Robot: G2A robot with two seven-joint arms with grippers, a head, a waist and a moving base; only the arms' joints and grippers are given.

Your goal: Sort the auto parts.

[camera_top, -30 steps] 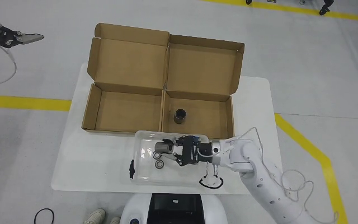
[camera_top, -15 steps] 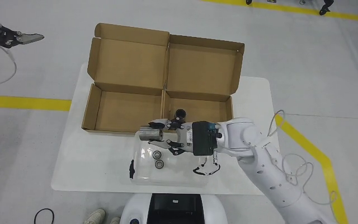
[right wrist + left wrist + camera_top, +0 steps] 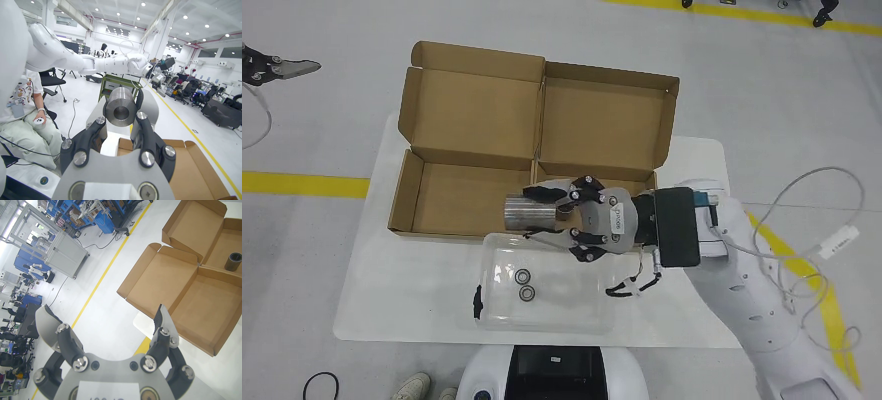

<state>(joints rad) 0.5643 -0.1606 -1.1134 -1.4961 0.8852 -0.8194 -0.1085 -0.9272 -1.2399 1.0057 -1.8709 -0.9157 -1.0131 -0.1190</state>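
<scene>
While the left end effector [image 3: 103,308] gapes, the right end effector [image 3: 122,102] grips a metal sleeve [image 3: 525,213], seemingly over the cardboard boxes [image 3: 457,200].

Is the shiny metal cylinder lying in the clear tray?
No, the right hand grips the cylinder over the cardboard box's front wall, outside the tray.
</scene>
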